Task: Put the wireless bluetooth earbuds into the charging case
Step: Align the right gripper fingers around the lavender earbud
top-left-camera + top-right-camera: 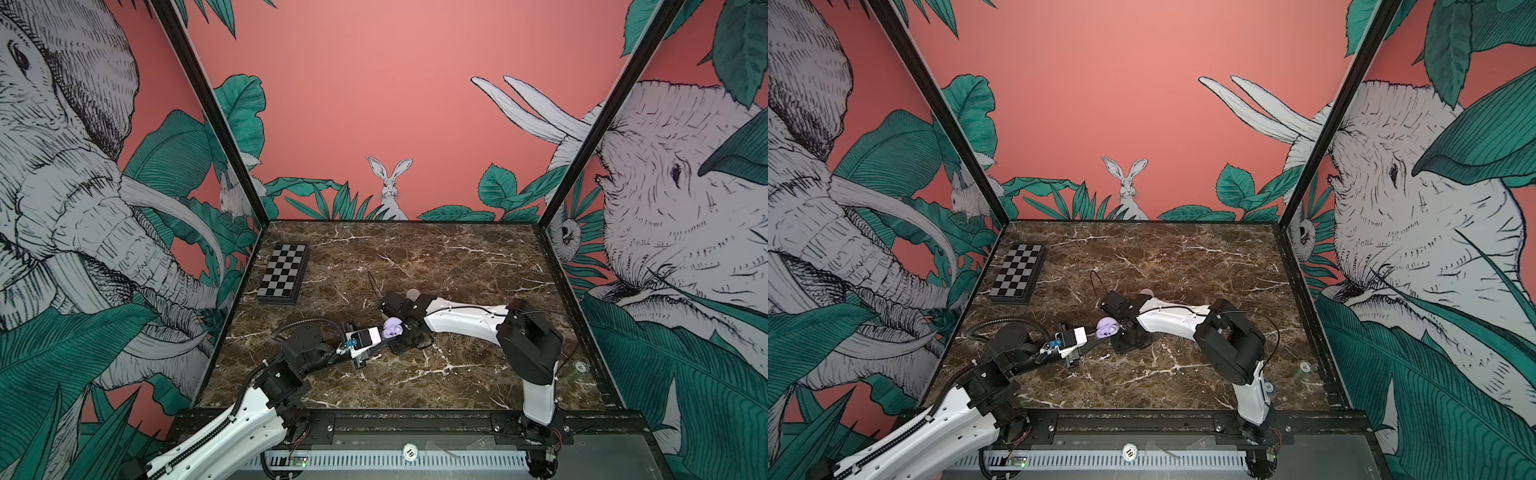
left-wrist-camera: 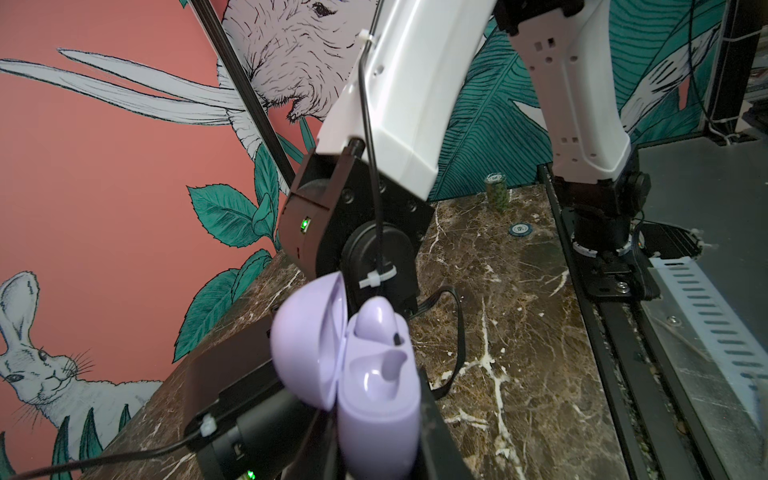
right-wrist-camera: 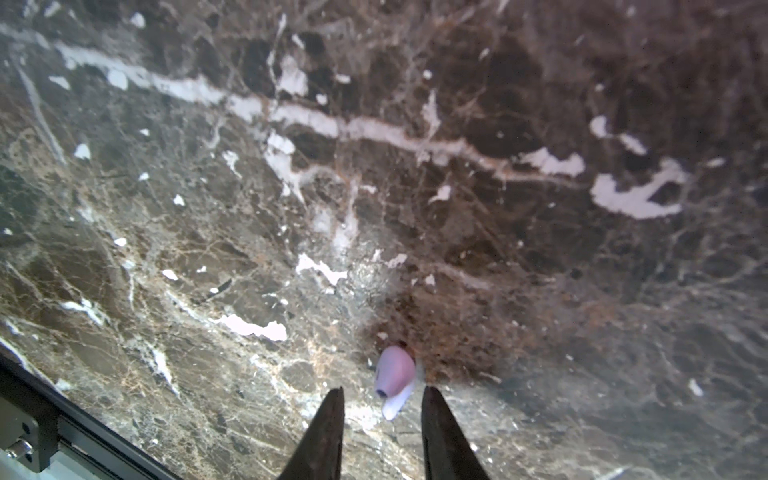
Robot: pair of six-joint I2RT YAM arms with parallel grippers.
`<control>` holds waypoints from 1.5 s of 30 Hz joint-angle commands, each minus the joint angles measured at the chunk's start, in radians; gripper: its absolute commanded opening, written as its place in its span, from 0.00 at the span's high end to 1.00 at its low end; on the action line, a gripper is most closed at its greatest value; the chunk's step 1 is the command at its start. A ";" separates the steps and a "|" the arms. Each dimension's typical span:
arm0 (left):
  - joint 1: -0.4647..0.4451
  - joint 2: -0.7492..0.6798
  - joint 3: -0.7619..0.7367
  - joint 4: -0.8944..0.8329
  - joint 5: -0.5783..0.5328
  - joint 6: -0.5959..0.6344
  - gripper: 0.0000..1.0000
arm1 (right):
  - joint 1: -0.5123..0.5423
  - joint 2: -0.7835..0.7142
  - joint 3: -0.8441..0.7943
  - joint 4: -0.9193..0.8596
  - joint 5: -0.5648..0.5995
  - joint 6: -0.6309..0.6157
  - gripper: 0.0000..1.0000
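While the left jaws are pressed together on the lower body of a small, rounded, pale lilac plastic charging case (image 2: 376, 415), its hinged lid (image 2: 307, 345) swung open, the right jaws stand spread and point down at the dark brown, white-veined marble surface (image 1: 415, 257). Between and just beyond their two dark tips, a tiny pale lilac stemmed plastic earbud (image 3: 395, 372) lies on the surface. A gap shows on each side, so neither tip grips it.

Inside the open case a second lilac earbud (image 2: 374, 322) sits in one socket. The hollow socket (image 2: 388, 365) beside it is bare.

In both top views the case (image 1: 392, 328) (image 1: 1106, 330) is near the middle of the surface, just beside the right arm's black wrist (image 1: 399, 305). The loose earbud is hidden under that arm there.

Further out, a folded black-and-grey checkered board (image 1: 284, 274) lies flat at the far left. At the near right, close to the right arm's base, a single round chip (image 2: 521, 228) lies flat. A short stack of green-patterned chips (image 2: 496, 191) stands near it against the right wall.
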 commanded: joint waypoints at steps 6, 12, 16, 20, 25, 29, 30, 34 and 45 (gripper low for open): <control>0.002 -0.015 0.004 0.003 0.016 0.017 1.00 | 0.005 -0.015 0.031 -0.085 0.048 -0.134 0.65; 0.001 -0.026 0.000 -0.001 0.007 0.022 1.00 | 0.005 -0.034 0.035 -0.085 0.059 -0.201 0.65; 0.002 -0.021 0.003 0.000 0.008 0.022 1.00 | 0.005 -0.023 0.050 -0.092 0.037 -0.242 0.65; 0.002 -0.024 0.000 -0.003 0.008 0.024 1.00 | 0.005 -0.014 0.060 -0.101 0.045 -0.264 0.67; 0.003 -0.021 0.002 -0.003 0.007 0.023 1.00 | 0.005 -0.003 0.070 -0.094 0.046 -0.280 0.69; 0.002 -0.021 0.002 -0.004 0.007 0.023 1.00 | 0.004 0.013 0.086 -0.106 0.052 -0.306 0.70; 0.002 -0.022 0.002 -0.004 0.006 0.024 1.00 | 0.004 0.015 0.088 -0.105 0.052 -0.309 0.70; 0.002 -0.021 0.002 -0.005 0.008 0.026 1.00 | 0.005 0.027 0.095 -0.108 0.057 -0.323 0.71; 0.002 -0.018 0.003 -0.007 0.007 0.027 1.00 | 0.005 0.058 0.106 -0.114 0.066 -0.346 0.71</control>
